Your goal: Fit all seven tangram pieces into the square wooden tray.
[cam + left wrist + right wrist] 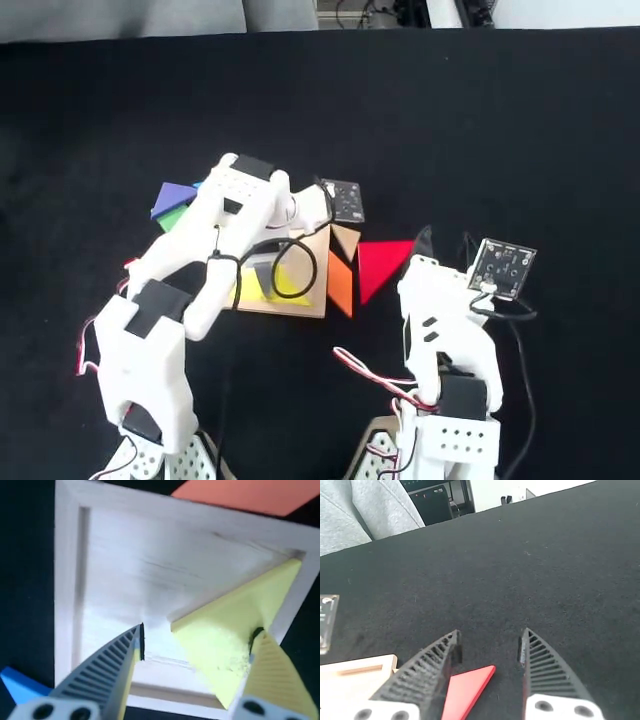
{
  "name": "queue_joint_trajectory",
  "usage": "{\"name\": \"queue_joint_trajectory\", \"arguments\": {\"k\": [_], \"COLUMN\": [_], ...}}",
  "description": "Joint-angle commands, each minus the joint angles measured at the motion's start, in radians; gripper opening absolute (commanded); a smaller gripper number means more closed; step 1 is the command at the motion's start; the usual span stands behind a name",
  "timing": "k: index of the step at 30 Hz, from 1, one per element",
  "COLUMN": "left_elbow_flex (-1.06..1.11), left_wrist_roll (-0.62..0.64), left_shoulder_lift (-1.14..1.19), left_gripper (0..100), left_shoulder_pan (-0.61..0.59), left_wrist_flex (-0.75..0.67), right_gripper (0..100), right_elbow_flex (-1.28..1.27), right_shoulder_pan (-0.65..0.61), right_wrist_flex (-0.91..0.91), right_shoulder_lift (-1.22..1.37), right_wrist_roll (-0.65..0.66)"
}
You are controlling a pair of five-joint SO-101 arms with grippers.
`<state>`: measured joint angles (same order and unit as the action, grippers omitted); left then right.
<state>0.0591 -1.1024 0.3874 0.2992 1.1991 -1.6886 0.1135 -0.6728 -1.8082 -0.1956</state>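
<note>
Yellow triangle (pixel 230 635) tip in tray (pixel 65 580) corner; floor beside open.

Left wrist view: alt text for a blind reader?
The left tool hangs open over the square wooden tray, one fingertip at the edge of a yellow triangle lying in a tray corner. An orange piece and a blue piece lie outside the rim.
</note>
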Motion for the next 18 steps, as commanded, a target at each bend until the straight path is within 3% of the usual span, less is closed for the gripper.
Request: {"name": "queue_joint_trajectory", "arguments": {"k": [1, 6, 13, 18], "left_elbow_flex": [-0.022, -0.042, -0.124, -0.064], "left_wrist_roll": [-0.002, -0.002, 0.044, 0.080], "left_shoulder_lift": [-0.029, -0.046, -0.155, -0.141], "left_gripper": [34, 34, 34, 34], "left_shoulder_pan": [0.051, 0.054, -0.079, -0.165], "left_wrist_flex": [0.005, 0.011, 0.034, -0.204], "right_gripper": [19.4, 19.4, 19.4, 19.4], "right_elbow_flex": [0.004, 0.004, 0.004, 0.004], "right_shoulder_pan": [0.011, 0.011, 0.011, 0.011], "right_wrist_flex": [0.026, 0.026, 0.026, 0.026], "right_shoulder_lift": [-0.085, -0.085, -0.085, -0.085], "right_wrist_roll": [-0.006, -0.006, -0.005, -0.005]}}
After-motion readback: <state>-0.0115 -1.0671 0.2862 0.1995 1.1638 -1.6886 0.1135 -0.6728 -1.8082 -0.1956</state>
